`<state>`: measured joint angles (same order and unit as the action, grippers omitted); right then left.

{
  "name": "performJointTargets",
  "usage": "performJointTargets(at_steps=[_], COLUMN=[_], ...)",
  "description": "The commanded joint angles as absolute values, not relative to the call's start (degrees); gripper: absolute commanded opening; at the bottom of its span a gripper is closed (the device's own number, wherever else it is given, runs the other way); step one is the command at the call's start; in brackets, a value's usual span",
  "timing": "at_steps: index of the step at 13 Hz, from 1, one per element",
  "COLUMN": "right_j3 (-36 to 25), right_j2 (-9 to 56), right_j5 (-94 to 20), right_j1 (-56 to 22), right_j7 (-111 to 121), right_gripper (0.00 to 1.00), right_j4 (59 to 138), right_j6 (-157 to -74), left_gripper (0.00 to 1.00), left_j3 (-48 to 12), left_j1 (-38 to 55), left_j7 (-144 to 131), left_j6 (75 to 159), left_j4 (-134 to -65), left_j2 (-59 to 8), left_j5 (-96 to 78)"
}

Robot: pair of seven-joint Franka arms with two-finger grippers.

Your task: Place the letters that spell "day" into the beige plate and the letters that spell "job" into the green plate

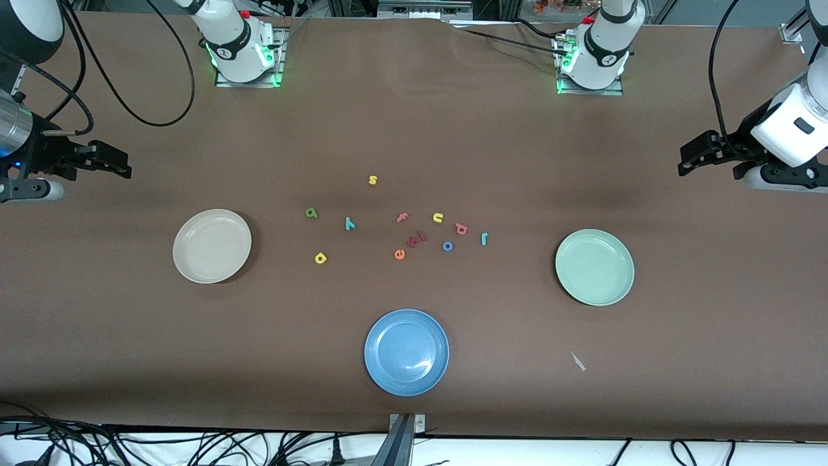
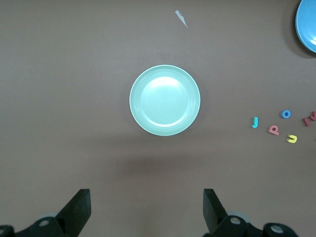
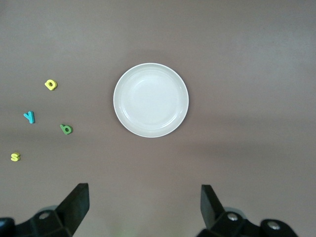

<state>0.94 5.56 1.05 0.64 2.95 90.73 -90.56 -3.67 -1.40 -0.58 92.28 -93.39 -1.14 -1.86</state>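
Both tools hang spread and empty, the left tool and right tool at the worktop's ends. Go for the d beside the beige plate; come straight down, pinching its sides.

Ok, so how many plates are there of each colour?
beige plate: 1
green plate: 1
blue plate: 1
Total: 3 plates
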Motion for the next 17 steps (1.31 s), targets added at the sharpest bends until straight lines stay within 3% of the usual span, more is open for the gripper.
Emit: performJointTargets(at_steps=[1, 17], right_j3=[1.23, 1.14], right_j2=[5.27, 5.27], right_j5=[1.67, 1.67], right_j1=[0.97, 0.97], right_j7=[2.55, 2.55], right_gripper=[1.00, 1.00], right_j4=[90.88, 90.97], right_j6=[-90.70, -90.62], left_gripper=[1.00, 1.00], left_j3=[-3.87, -3.78], left_j1=[-1.14, -1.67], left_j7=[0.44, 0.70], left_j6=[90.88, 91.05], left_j4=[-91.41, -91.32], left_j2=[-1.93, -2.20], left_j5=[-0.35, -0.35])
